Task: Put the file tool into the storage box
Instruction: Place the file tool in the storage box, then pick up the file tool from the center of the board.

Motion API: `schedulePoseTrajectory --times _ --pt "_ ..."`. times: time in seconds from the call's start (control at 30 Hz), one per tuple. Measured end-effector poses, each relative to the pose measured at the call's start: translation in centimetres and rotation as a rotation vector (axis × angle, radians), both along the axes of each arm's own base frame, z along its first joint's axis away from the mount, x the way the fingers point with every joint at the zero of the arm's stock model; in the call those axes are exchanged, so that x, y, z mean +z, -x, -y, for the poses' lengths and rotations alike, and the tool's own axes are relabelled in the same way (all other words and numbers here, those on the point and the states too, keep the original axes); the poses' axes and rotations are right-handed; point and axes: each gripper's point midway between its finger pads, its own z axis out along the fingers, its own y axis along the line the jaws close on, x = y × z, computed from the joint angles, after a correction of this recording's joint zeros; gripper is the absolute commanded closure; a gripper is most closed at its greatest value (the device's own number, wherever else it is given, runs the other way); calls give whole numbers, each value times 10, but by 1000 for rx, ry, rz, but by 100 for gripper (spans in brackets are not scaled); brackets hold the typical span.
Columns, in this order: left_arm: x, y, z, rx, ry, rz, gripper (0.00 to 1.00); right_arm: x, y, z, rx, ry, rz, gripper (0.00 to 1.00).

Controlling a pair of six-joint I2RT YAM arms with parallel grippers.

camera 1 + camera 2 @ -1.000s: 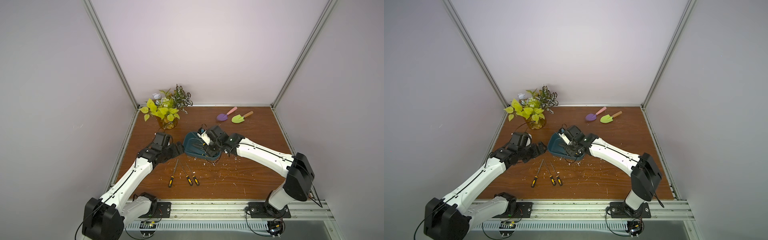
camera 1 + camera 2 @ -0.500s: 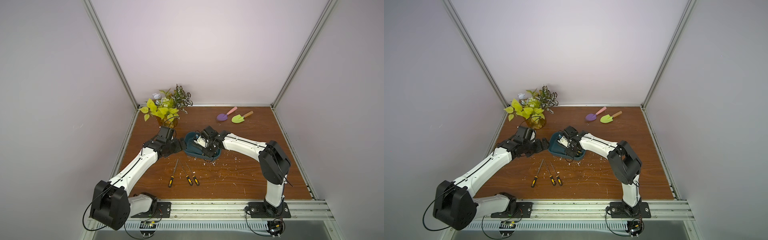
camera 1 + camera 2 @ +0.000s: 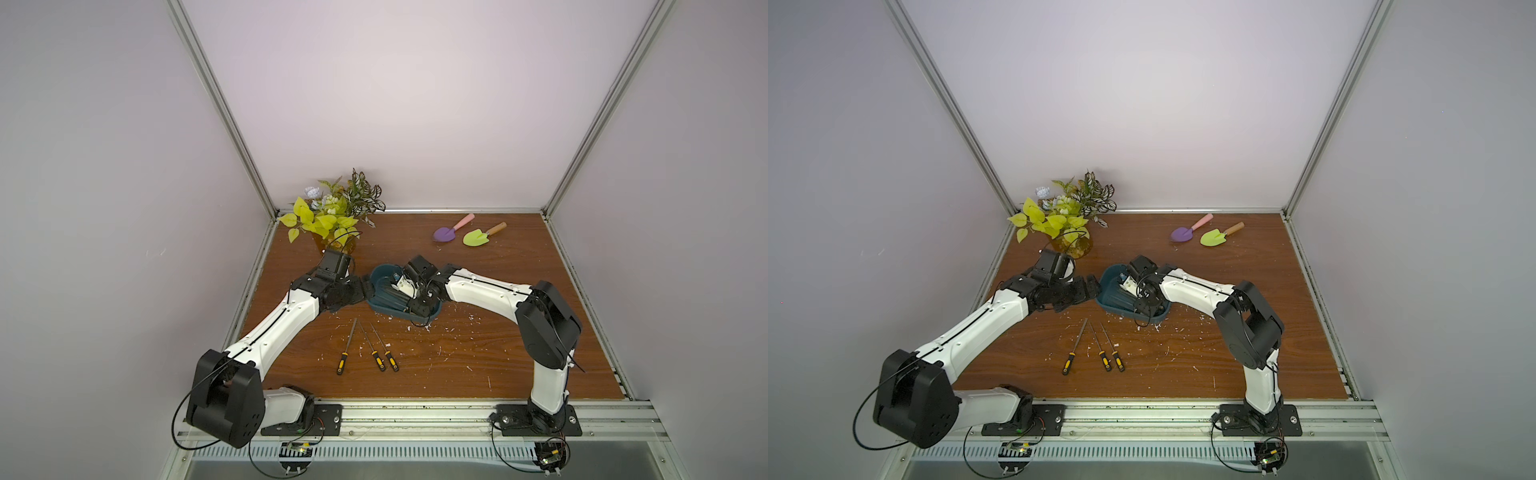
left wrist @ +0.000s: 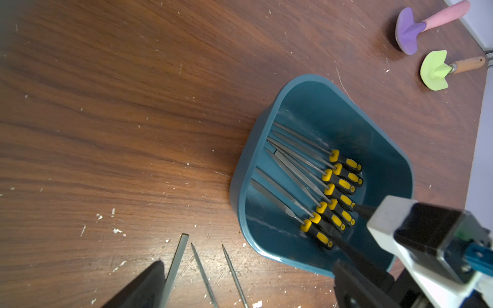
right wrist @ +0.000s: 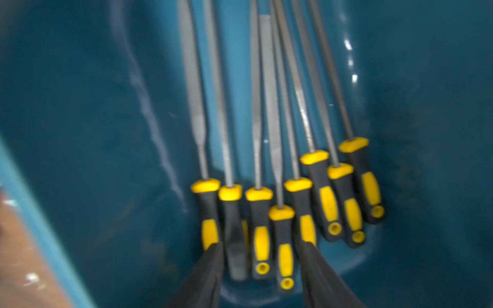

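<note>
Down inside the storage box [image 4: 320, 106], mid-table, the right gripper [image 5: 260, 244] is hovering with jaws apart, straddling handles and gripping nothing, so this is looking like a drop-off. Lying bundled there are eight files [image 5: 269, 106], handles toward its near right end. At its left rim the left gripper [image 3: 365, 287] is sitting spread open, likely steadying it. Nearer, three files [image 3: 370, 345] are waiting on the table.

Both top views: high, front, down on whole brown wood tabletop [image 3: 498, 353]. Wrist cams share dark teal plastic tub [image 4: 320, 112]; right's blurry, prob. inside.
</note>
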Motion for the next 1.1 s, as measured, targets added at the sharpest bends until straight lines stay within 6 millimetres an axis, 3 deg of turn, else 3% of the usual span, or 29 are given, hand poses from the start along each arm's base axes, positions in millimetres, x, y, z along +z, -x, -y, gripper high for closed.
schedulePoseTrajectory --times 0.13,0.27,0.37,0.43,0.53,0.7,0.8,0.93,1.1 --pt "4 3 -1 -1 10 14 0 15 -4 2 -77 -36 27 43" --pt "2 11 -6 7 20 13 0 56 -2 -3 -194 -177 59 43" --pt "0 15 -10 13 19 12 0 87 18 -7 -279 -333 67 46" --pt "0 17 -11 15 20 13 0 95 37 -9 -331 -412 50 46" --pt "-3 19 -12 17 20 7 0 86 68 -12 -395 -490 -5 46" --pt "-2 19 -10 17 32 5 0 44 120 -20 -463 -514 -122 47" --pt "3 20 -10 26 47 14 0 32 144 -31 -473 -532 -172 47" --pt "12 24 -9 35 77 39 0 23 162 -53 -467 -559 -217 46" --pt "5 39 -11 38 100 24 0 0 171 -65 -478 -527 -262 45"
